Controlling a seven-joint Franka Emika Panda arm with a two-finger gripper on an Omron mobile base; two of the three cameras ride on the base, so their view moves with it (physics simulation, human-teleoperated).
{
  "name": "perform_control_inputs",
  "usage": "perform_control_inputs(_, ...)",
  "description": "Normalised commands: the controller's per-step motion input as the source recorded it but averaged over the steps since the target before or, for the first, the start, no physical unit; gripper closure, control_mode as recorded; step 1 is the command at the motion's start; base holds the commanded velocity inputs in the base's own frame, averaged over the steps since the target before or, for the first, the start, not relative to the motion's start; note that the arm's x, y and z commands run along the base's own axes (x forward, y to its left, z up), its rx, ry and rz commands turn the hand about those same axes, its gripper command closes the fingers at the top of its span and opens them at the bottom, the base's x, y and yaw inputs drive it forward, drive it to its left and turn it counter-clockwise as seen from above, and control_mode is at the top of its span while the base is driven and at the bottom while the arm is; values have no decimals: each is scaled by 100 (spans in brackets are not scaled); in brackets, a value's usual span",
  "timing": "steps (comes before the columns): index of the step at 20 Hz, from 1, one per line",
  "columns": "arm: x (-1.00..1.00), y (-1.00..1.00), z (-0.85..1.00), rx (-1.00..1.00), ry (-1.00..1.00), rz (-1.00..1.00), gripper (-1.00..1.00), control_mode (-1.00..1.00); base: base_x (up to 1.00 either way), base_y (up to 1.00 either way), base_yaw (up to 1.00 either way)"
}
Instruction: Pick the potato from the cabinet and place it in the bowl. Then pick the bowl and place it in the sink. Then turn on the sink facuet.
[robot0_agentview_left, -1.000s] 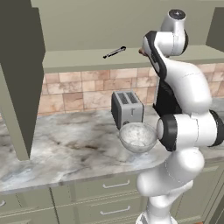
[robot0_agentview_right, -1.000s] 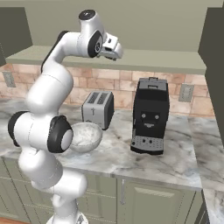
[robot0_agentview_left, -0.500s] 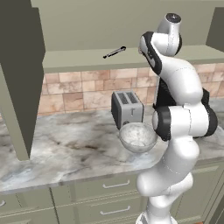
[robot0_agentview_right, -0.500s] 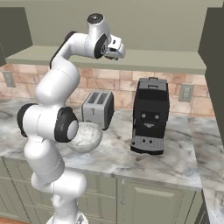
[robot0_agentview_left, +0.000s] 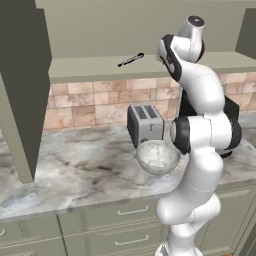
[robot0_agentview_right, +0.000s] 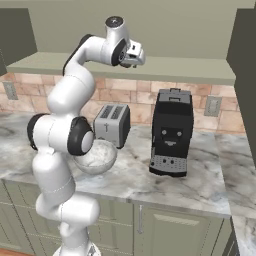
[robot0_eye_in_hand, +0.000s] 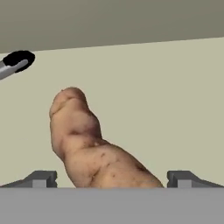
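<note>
Two dark finger tips rise at the bottom of the hand view, one at lower left (robot0_eye_in_hand: 41, 178) and one at lower right, with the potato (robot0_eye_in_hand: 89, 146) standing between them. The gripper (robot0_eye_in_hand: 111, 180) is spread wide: both tips stand clear of the potato's sides, with pale shelf showing between each tip and the lump. The potato is a reddish-brown oblong, and its long axis runs on a slant in that view, from the lower centre of the frame up toward the upper left, its rounded end pointing up and left. Its lower end passes out of sight at the bottom, so whether it touches anything there cannot be told. It lies on the pale shelf of the cabinet (robot0_eye_in_hand: 166, 100). At the upper left of the hand view the black tip of a thin utensil (robot0_eye_in_hand: 16, 61) pokes in, well apart from the potato.

In the left base view the arm reaches up to the cabinet's shelf at upper centre, with the black utensil lying on the shelf left of the wrist. Below, at centre frame, the bowl (robot0_agentview_left: 158, 156) sits on the marble counter (robot0_agentview_left: 75, 165), just in front of the toaster (robot0_agentview_left: 145, 123). In the right base view the gripper (robot0_agentview_right: 136, 55) hangs at the shelf edge in the upper centre, and a black coffee machine (robot0_agentview_right: 171, 132) stands right of the toaster.
</note>
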Motion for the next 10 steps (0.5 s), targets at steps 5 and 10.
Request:
perform_control_inputs(5,25,0,-18,-1,0,5,-100,-100,0,0,0)
perform_control_inputs(10,1,0,-9,-1,0,6,100,-100,0,0,0)
